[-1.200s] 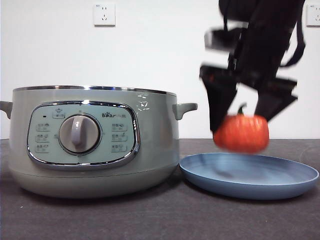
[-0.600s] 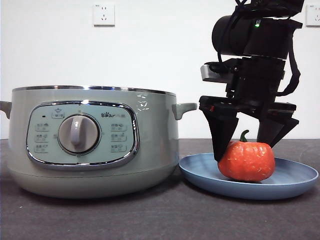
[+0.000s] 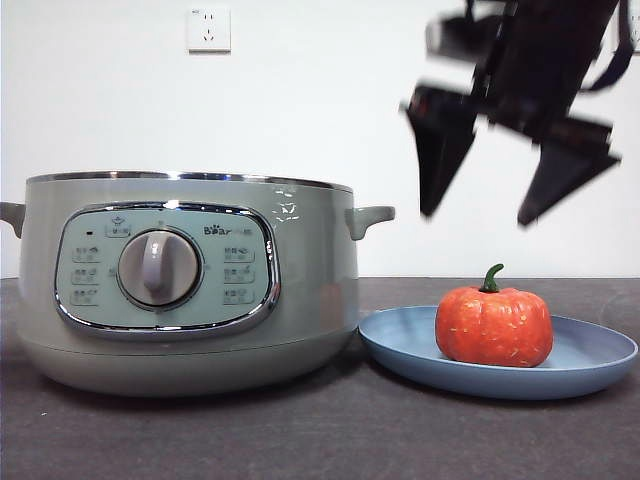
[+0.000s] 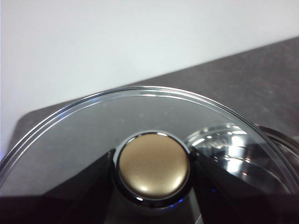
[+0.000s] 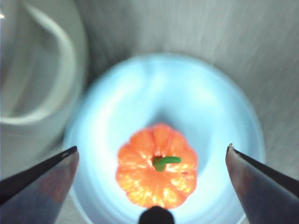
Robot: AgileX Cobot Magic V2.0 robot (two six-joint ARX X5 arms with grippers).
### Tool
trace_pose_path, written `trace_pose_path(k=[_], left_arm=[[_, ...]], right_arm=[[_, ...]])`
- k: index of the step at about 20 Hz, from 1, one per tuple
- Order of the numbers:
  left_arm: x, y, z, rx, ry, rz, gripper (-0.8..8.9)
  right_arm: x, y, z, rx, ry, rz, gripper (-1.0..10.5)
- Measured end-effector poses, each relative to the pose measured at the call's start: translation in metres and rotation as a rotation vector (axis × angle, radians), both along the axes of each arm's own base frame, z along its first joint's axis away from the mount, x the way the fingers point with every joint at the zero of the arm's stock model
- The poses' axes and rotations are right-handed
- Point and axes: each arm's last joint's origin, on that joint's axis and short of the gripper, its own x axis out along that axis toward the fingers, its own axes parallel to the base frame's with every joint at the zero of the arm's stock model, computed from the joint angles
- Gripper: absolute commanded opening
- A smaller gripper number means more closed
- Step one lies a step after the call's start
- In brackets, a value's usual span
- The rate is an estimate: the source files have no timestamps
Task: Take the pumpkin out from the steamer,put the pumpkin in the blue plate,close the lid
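Pumpkin point(image 3: 493, 326) is seated upright in the blue plate point(image 3: 590, 367), beside the open steamer point(image 3: 300, 290). Right gripper point(image 3: 495, 185) is spread wide, empty, above it. Lid point(image 4: 93, 140) is apparently gripped at its knob by the left gripper; jaw state unclear. Lid should be centred over the rim before lowering.

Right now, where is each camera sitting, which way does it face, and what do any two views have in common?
Front view: low at table height, looking level across at the steamer, plate and pumpkin; the right gripper hangs open above.
Left wrist view: on the left arm, looking at the lid and its knob; dark jaws flank the knob.
Right wrist view: on the right arm, facing down; both jaws spread wide.
Shared: front and right wrist views both show the pumpkin on the plate.
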Motion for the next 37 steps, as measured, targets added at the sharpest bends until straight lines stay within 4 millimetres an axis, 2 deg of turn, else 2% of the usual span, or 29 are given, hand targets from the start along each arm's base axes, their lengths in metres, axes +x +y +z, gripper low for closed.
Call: trace_pose_path(k=[5,10,15,19,24,37], left_arm=[[0.033,-0.022,-0.015,0.008,0.127,-0.133,-0.13],[0.073,-0.046,-0.035,0.017,0.234,-0.208,-0.13],[0.108,-0.067,-0.055,-0.002,0.277,-0.28,-0.13],[0.123,-0.075,-0.066,0.0,0.297,-0.288,-0.13],[0.133,-0.083,-0.076,-0.02,0.334,-0.336,-0.13],[0.152,-0.095,-0.101,-0.013,0.414,-0.331,-0.13]], right_arm=[[-0.032,-0.017,0.05,0.096,-0.176,0.0,5.9],[-0.05,-0.027,0.071,0.138,-0.255,0.0,5.9],[-0.055,-0.03,0.075,0.146,-0.269,0.0,5.9],[-0.055,-0.03,0.075,0.146,-0.27,0.0,5.9],[-0.054,-0.03,0.076,0.153,-0.284,-0.001,5.9],[-0.054,-0.029,0.077,0.16,-0.297,-0.001,5.9]])
